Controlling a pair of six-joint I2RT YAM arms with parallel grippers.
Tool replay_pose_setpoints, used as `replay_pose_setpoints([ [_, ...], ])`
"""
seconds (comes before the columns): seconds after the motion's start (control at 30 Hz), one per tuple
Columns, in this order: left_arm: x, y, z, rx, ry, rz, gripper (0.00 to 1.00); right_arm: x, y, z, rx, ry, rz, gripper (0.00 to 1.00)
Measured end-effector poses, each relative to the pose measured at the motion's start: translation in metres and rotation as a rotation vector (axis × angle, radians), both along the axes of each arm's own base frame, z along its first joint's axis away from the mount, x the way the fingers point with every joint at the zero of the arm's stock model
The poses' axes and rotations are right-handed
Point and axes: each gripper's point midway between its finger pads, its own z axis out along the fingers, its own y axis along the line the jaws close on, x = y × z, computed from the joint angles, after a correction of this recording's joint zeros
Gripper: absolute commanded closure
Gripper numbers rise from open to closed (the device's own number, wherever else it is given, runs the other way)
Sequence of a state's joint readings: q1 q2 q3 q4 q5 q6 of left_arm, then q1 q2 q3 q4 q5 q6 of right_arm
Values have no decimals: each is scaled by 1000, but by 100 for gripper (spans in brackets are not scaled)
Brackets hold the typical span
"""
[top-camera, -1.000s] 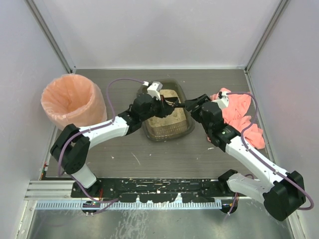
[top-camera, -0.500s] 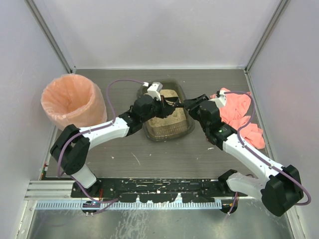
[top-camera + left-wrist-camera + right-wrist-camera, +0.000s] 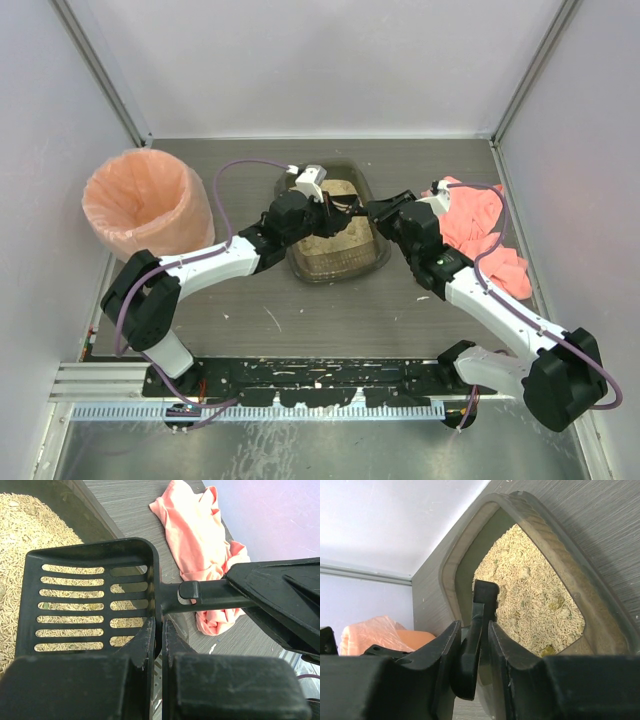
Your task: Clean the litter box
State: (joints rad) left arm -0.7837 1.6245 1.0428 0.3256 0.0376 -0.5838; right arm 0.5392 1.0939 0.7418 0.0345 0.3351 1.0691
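Far left of table [image 3: 330, 320]: round bin [image 3: 115, 228] lined with a peach-pink bag, upright, well apart from the litter box.

Left arm reaches from its base diagonally toward the middle of the table. Left gripper [image 3: 159, 641]: fingers pressed together on the thin side wall of a black slotted scoop [image 3: 107, 587], at the corner where the head meets the handle. The wall runs straight up between the two fingers.

Centre: litter box [image 3: 335, 270], a dark olive-brown tray, sits flat on the table between the two arms, near the back wall. Beige granular litter [image 3: 535, 595] covers its floor, with a few darker, greenish clumps toward the near right corner. Scoop head is over the tray, and litter shows through the slots in the left wrist view. Cannot tell whether the head touches the litter.

Scoop handle [image 3: 210, 590] sticks out to the right, past the tray rim.

Right gripper [image 3: 474, 628]: fingers are closing around both sides of the handle, not yet pinching it, with a small gap still left. The handle's rounded end stands up between the fingertips, over the tray's edge. Only the left gripper thus holds the scoop, at the head; the right is still closing at the handle.

Right of the tray: a crumpled salmon-pink cloth [image 3: 480, 235] lies on the table, partly under the right arm and apart from the tray.
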Motion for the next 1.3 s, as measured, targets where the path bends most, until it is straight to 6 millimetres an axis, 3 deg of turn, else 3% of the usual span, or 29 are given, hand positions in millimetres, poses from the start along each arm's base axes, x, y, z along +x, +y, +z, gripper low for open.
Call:
replay_pose_setpoints([
  [0.17, 0, 0, 0, 1, 0, 0, 100, 0, 2, 2, 9, -4, 7, 74],
  [0.33, 1, 1, 0, 3, -2, 4, 100, 0, 3, 0, 8, 1, 13, 88],
  [0.43, 1, 1, -1, 7, -1, 7, 85, 0, 4, 0, 11, 2, 16, 99],
  [0.53, 1, 1, -2, 9, -1, 6, 64, 0, 5, 0, 12, 2, 22, 99],
  [0.6, 1, 1, -2, 10, 0, 5, 55, 0, 6, 0, 11, 1, 29, 99],
  [0.77, -1, 2, -5, 19, 16, 5, 43, 0, 5, -4, -35, 4, 43, 99],
  [0.9, -7, 8, -5, 42, 37, 7, 39, 4, 4, -7, -107, 19, 51, 99],
  [1.0, -12, 18, 8, 49, 31, 20, 32, 5, 1, -6, -165, 17, 56, 99],
  [1.13, -19, 40, 43, 40, -15, 69, 20, 9, -3, 2, -245, -2, 71, 99],
  [1.3, -30, 79, 76, 56, -52, 155, 18, 16, -6, 8, -342, -24, 126, 99],
])
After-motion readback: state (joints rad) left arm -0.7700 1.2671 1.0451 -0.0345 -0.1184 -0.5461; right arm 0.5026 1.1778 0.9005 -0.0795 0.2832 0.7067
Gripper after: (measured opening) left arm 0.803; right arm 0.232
